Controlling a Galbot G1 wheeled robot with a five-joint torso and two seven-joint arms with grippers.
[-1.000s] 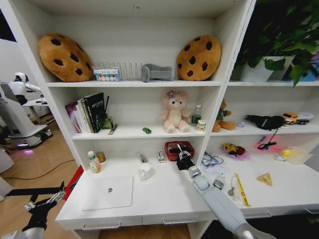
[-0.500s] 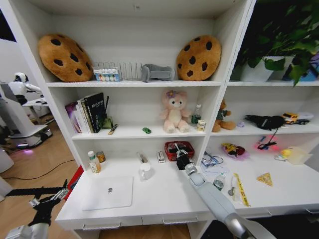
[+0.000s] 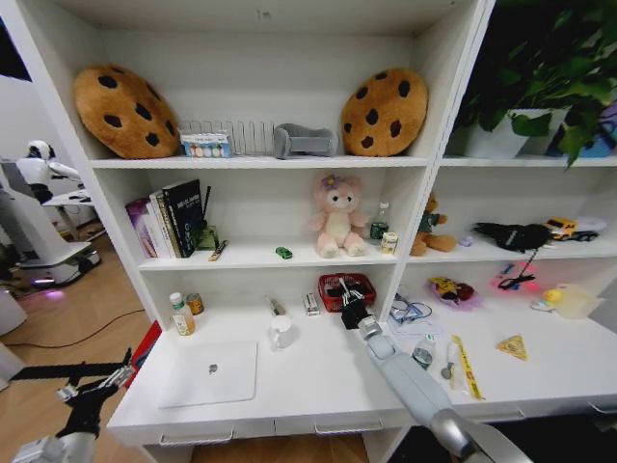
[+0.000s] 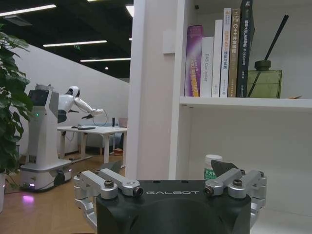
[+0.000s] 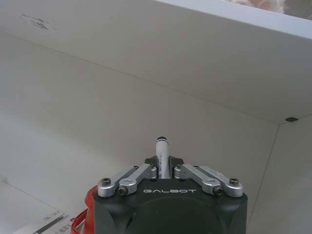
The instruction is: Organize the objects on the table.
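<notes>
The right gripper [image 3: 348, 302] sits just right of the middle of the head view, over the red basket [image 3: 331, 293] at the back of the table [image 3: 318, 386]. Its fingers pinch a marker pen [image 5: 162, 157], which sticks up between them in the right wrist view. The step looks like dropping the pen into the basket. To do it well, the pen should be right above the basket and low before the fingers let go, so it does not bounce out.

The left gripper [image 3: 89, 395] waits in the lower left of the head view, beside the table, fingers spread apart.

The laptop [image 3: 209, 372] and mug [image 3: 281, 332] sit on the table.
</notes>
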